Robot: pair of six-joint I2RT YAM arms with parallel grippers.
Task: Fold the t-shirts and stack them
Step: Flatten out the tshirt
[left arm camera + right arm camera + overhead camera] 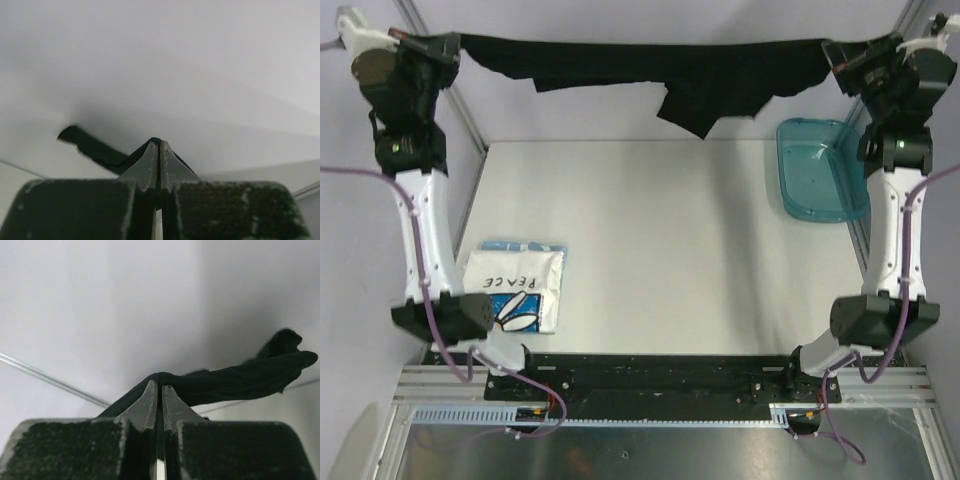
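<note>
The black t-shirt hung stretched in the air toward the far side of the table, held at its two ends. The left gripper was clamped on one end at the upper left and the right gripper on the other at the upper right, with both arms raised high. Between them the top edge ran as a fairly taut band, and a loose flap sagged lower just right of the middle, clear of the tabletop. The white t-shirt, with its blue daisy print and "PEACE" lettering, lay folded into a neat rectangle at the near left of the table beside the left arm's base. A teal plastic bin sat at the far right. I judged the black t-shirt to be light, soft and limp. It would sag and bunch wherever it was unsupported, so it wanted holding at two spread corners or shoulder points, as here, and lowering evenly so that it would lie flat rather than crumple. Each pinch looked thin, so a slip seemed possible if the arms pulled farther apart. Only the overhead view showed the whole span, the flap and the folded white t-shirt. The wrist views showed none of that, but they gave what the overhead could not: each pair of jaws pressed together with black fabric caught at the tips and trailing off to one side.
</note>
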